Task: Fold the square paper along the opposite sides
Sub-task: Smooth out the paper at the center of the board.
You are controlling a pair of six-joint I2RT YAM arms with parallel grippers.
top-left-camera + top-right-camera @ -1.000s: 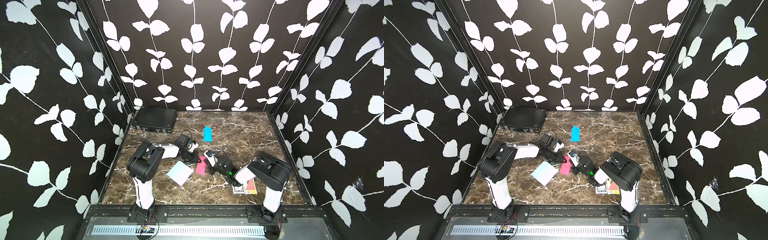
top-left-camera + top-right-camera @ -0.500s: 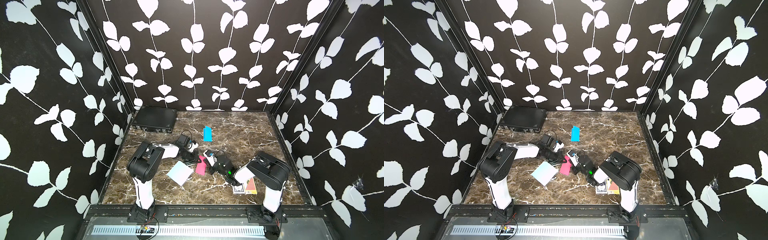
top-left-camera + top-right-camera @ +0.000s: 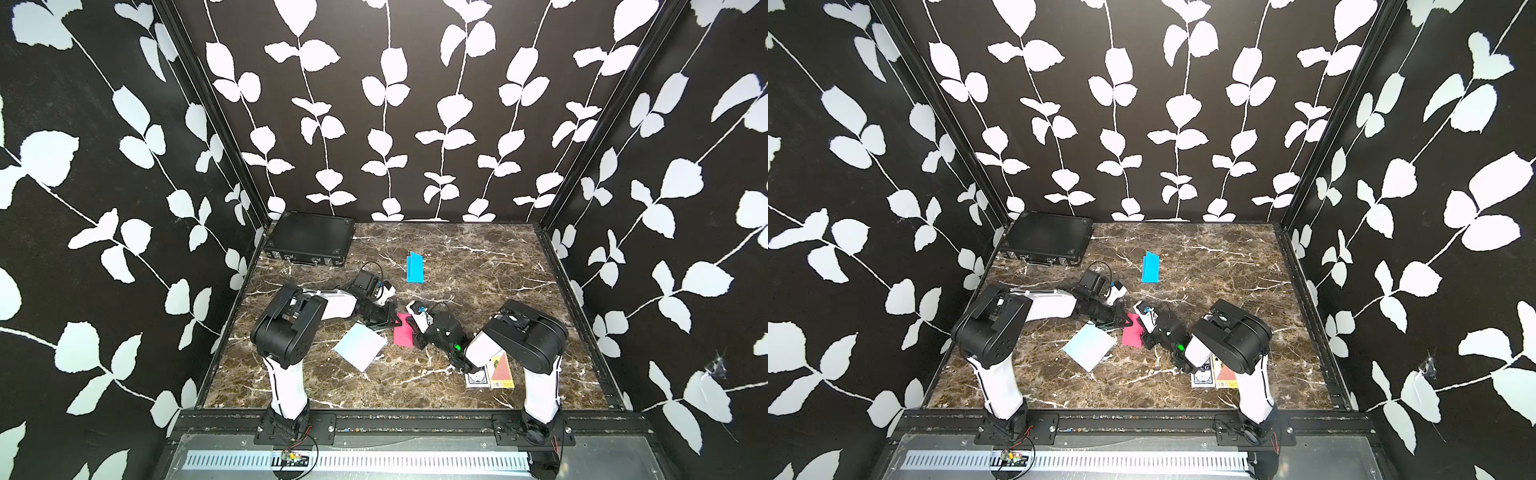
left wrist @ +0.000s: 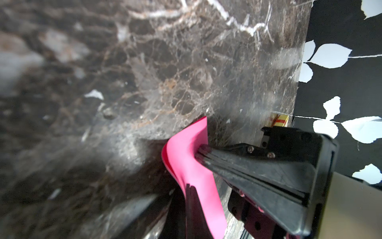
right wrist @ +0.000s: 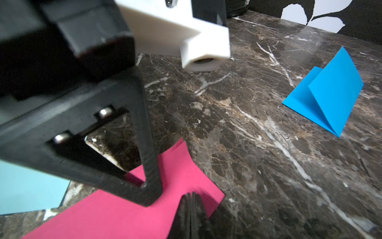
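Papers number three on the marble table (image 3: pixel 478 266). A pink paper (image 3: pixel 404 336) sits near the middle, and a pale blue square (image 3: pixel 360 346) lies flat just beside it toward the left arm. A folded blue sheet (image 3: pixel 414 268) is well apart toward the back wall. Two tools meet at the pink paper: the left tool (image 3: pixel 390 323) is closed on its back corner, and the right tool (image 5: pixel 191 198) is pinched tight on the edge nearest the right arm (no gap shows between either pair of jaws). The pink paper curls upward between them. One black case (image 3: pixel 309 241) lies in the back left corner. Two card boxes (image 3: pixel 477 378) sit side by side under the right arm.
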